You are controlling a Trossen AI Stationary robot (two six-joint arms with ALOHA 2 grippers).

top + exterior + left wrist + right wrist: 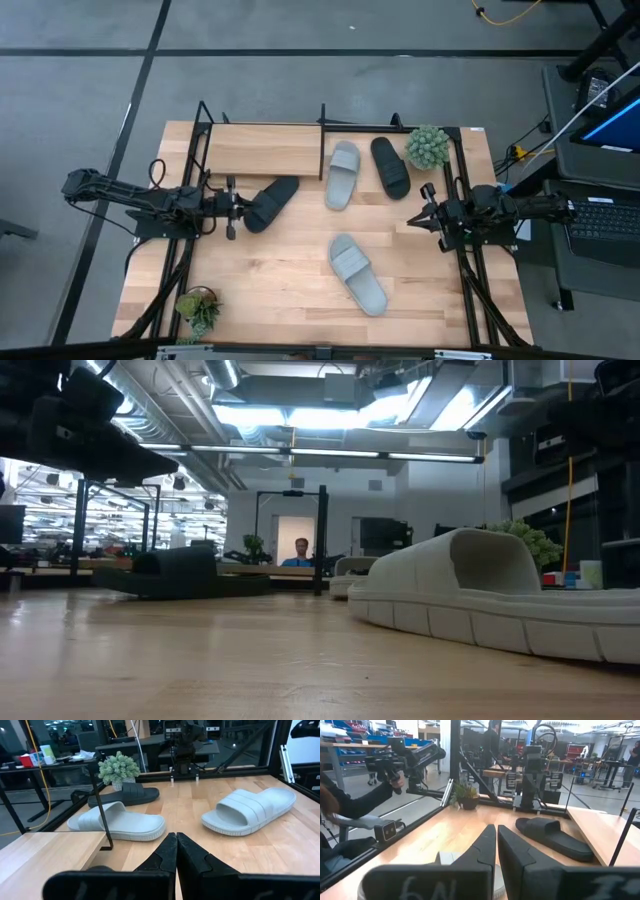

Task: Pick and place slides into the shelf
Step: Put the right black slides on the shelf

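The shelf (265, 150), a light board in thin black rods, stands at the table's far left with nothing on it. One black slide (272, 202) lies flat on the table just in front of my left gripper (240, 206), whose fingers (176, 839) are shut and raised above it. A pale grey slide (342, 175) and a second black slide (390, 165) lie side by side right of the shelf. Another pale grey slide (358, 273) lies near the table's middle. My right gripper (412, 218) hovers shut at the right side (496, 832).
A round green plant (427, 147) stands at the far right corner beside the black slide. A smaller plant (200, 305) stands at the near left corner. A person's sleeve and hand (395, 777) hold a dark device beyond the table's near edge.
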